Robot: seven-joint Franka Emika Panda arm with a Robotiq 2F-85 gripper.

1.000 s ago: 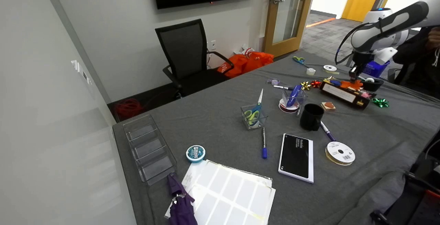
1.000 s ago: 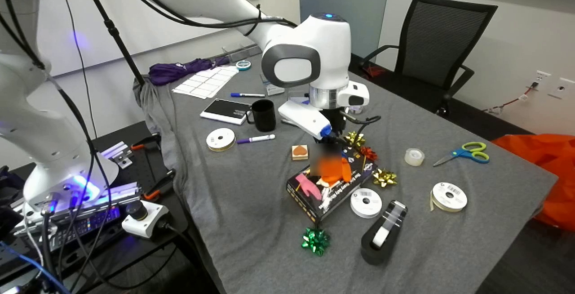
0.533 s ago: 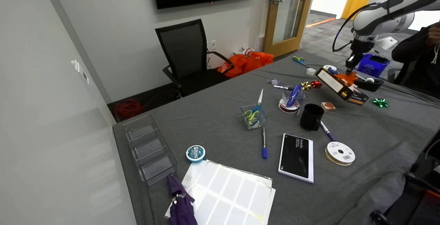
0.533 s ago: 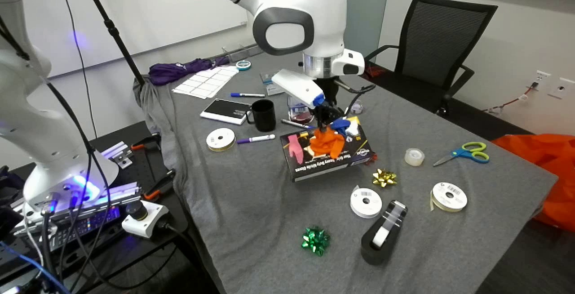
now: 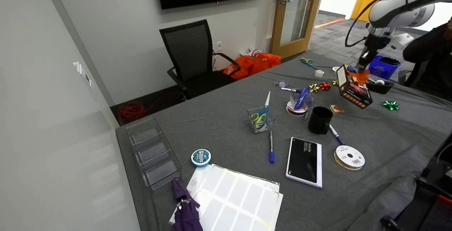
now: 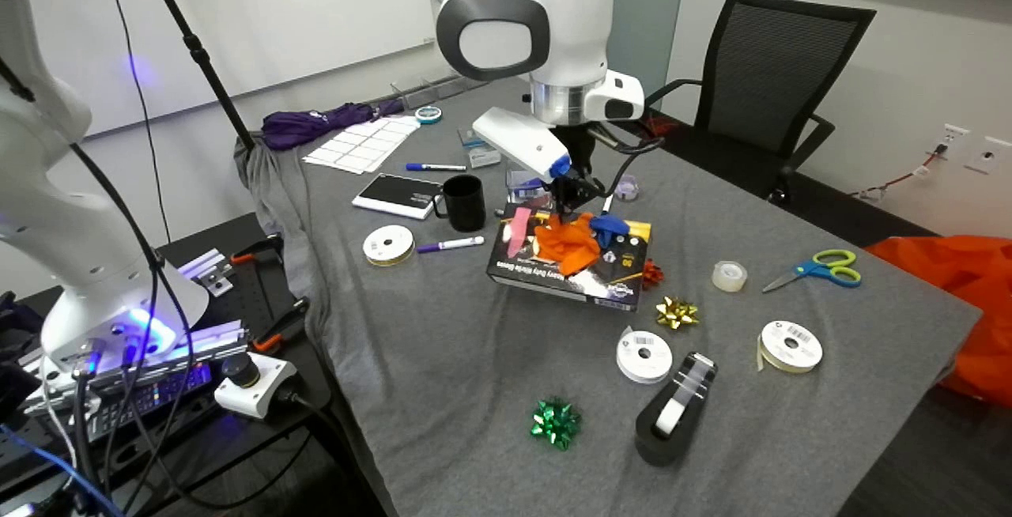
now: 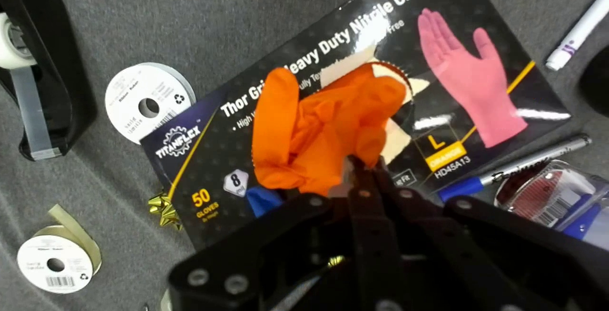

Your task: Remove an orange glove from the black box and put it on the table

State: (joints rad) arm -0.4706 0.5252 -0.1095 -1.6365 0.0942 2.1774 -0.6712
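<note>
Pinched in the claw [image 7: 364, 169], the glove [image 7: 323, 135] bunches over the box [image 5: 356, 96], one end probably snagged inside, which would be why the box is tilted beneath it, though whether a low corner touches the tabletop [image 5: 229, 128] these angles do not show.

In both exterior views I have a black mug [image 6: 466, 202], with a purple marker [image 6: 451, 245] lying between it and a ribbon spool [image 6: 388, 245]. A black tape dispenser [image 6: 662, 432] sits near a green bow [image 6: 556, 423]. In an exterior view I see a purple umbrella [image 5: 186, 211] across the edge of some white label sheets [image 5: 236, 202], and scissors [image 5: 263, 111] leaning in a clear holder [image 5: 269, 123]. Farther back I get a black mesh chair [image 5: 192, 51] and a blue bin [image 5: 383, 69].
</note>
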